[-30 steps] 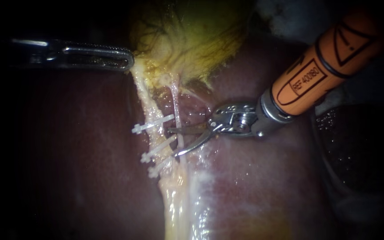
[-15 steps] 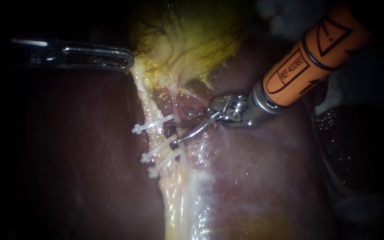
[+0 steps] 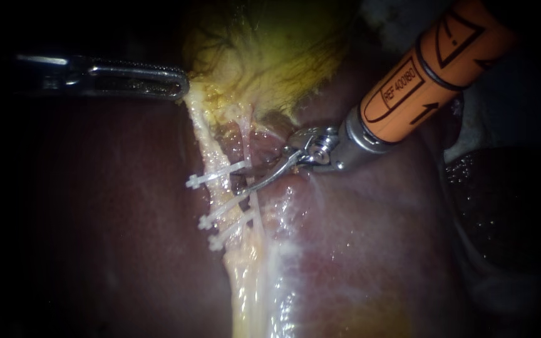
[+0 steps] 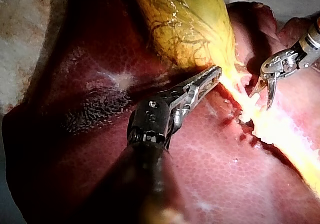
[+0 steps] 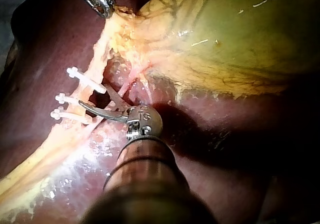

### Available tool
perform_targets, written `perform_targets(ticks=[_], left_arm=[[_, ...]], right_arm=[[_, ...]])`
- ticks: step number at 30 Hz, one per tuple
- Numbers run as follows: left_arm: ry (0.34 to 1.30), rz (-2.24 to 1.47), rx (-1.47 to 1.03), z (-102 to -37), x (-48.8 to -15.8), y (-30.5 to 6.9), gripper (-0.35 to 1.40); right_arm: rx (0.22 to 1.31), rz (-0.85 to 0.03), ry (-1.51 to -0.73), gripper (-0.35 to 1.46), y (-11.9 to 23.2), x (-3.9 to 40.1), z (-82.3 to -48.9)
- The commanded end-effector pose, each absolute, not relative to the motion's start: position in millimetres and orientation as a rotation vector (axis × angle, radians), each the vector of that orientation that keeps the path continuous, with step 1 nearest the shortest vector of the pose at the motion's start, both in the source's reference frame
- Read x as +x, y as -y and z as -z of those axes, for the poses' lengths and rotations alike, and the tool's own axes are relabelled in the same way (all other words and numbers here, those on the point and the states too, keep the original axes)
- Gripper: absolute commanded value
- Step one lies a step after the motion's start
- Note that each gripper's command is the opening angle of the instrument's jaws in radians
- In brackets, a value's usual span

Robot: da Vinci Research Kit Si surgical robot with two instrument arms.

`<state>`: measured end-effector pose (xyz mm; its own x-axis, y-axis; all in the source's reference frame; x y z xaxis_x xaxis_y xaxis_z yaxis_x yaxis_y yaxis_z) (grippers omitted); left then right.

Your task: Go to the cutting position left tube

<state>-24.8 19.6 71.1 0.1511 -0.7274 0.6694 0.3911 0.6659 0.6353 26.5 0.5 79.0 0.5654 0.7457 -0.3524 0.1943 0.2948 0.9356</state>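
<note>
Right instrument (image 3: 239, 185) at the left tube (image 3: 211, 147)
Its end effector (image 5: 94, 96) spread beside it between clips (image 3: 205, 179); left instrument (image 3: 180, 84) pinches gallbladder (image 3: 264, 56)

Left instrument (image 3: 180, 84) level, clamped on gallbladder (image 3: 264, 56); right instrument (image 3: 247, 185) slanted down, tip parted.

Dark margins in endoscope view; pale mottled surface (image 4: 20, 44) at scene edge
</note>
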Motion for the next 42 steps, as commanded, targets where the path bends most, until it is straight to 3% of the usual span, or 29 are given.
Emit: perform_targets(ticks=[1,19,23,34,38,42], left_arm=[[1.165,0.826,0.346,-71.2,-24.8,-19.6,-0.35],[1.164,0.827,0.345,-71.3,-25.0,-19.6,-0.35],[1.164,0.827,0.345,-71.3,-25.0,-19.6,-0.35],[1.164,0.827,0.345,-71.3,-25.0,-19.6,-0.35],[1.164,0.827,0.345,-71.3,-25.0,-19.6,-0.35],[1.164,0.827,0.345,-71.3,-24.9,-19.7,-0.35]], right_arm=[[1.249,-0.451,-0.941,0.87,-0.4,26.8,-79.0],[1.290,-0.458,-0.996,0.83,2.4,31.0,-76.5],[1.273,-0.427,-1.045,0.85,2.5,32.0,-76.5],[1.004,-0.225,-1.261,1.00,2.5,34.9,-76.9],[0.930,-0.146,-1.310,1.02,2.7,35.0,-76.5],[0.918,-0.131,-1.326,1.02,3.0,35.2,-75.6]])
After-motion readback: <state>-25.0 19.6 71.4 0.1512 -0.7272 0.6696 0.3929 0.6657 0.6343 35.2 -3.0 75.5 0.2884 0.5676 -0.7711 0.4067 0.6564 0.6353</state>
